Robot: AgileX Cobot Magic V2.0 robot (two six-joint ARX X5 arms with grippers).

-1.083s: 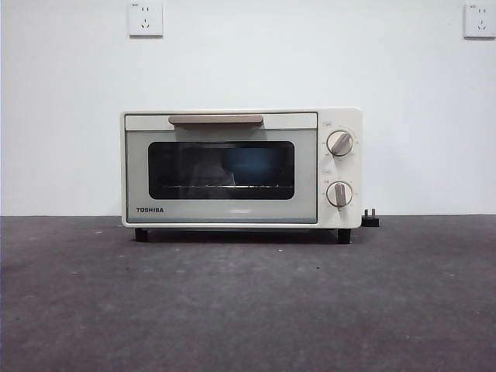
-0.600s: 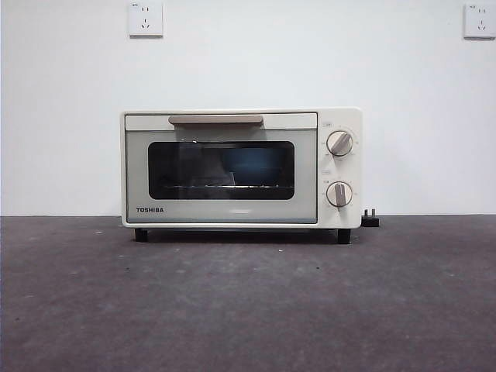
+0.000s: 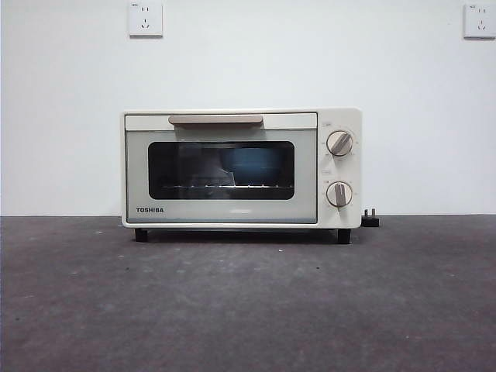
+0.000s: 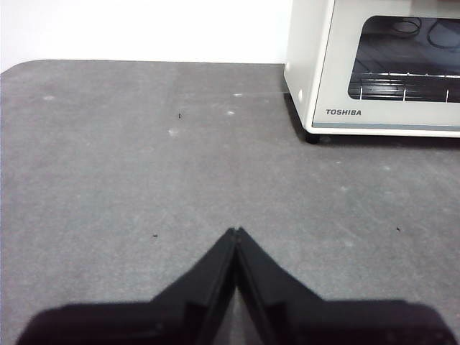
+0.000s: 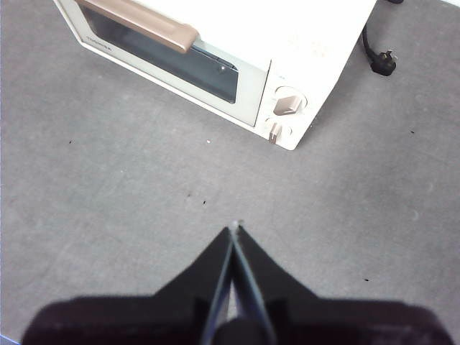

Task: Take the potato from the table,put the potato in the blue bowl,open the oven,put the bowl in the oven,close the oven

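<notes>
The oven (image 3: 241,167) stands on the table (image 3: 248,302) with its door shut and the bar handle (image 3: 215,119) flush across the top, as I watch from the remote station. Through the dark window the blue bowl (image 3: 253,165) is visible on the wire rack, right of centre; the potato cannot be made out through the glass, and none lies on the table, so I judge it to be inside the bowl. Both arms hang well back from the oven. My left gripper (image 4: 236,233) hovers over bare table off the oven's front corner, its two black jaws pressed together with nothing between them. My right gripper (image 5: 234,231) hovers above the table in front of the knobs (image 5: 287,102), jaws likewise closed and empty. A power plug (image 5: 381,62) lies loose on the table beside the oven. With the bowl enclosed, the door shut and neither gripper touching anything, I judge every step of the job complete and the arms parked clear.
</notes>
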